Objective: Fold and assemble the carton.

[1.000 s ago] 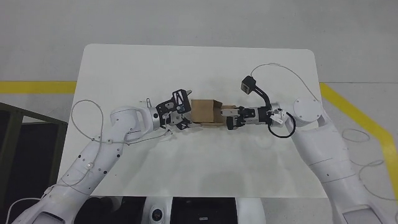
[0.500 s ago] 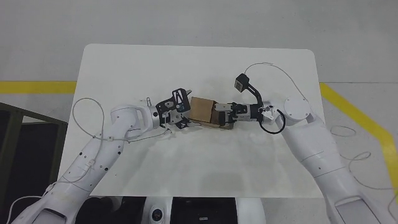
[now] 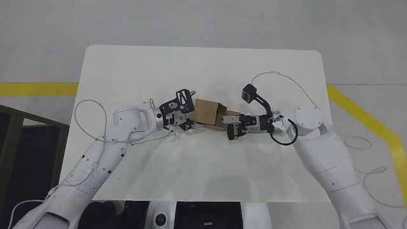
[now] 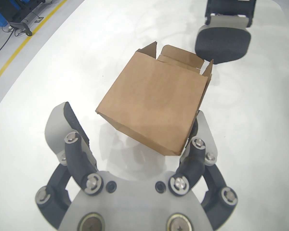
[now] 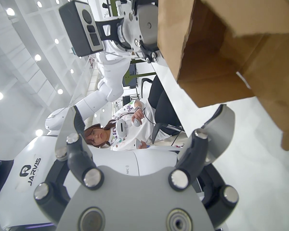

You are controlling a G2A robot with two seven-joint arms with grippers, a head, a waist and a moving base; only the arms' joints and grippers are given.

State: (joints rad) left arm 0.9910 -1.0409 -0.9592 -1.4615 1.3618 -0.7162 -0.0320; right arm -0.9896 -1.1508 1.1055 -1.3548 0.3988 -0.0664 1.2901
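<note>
While left gripper [image 4: 133, 116] flanks carton [image 4: 156, 92], right gripper [image 5: 149, 114] spread wide

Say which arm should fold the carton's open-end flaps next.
Right. Its open pincer faces the carton's open end, close to the flaps. The left pincer, also open, sits at the closed end, probably better suited to bracing.

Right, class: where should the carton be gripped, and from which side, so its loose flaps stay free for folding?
Probably across the two side walls of the carton at its plain end, coming from the left gripper's side. The flaps stand open at the far end, facing the right gripper, so a hold there would block folding.
</note>
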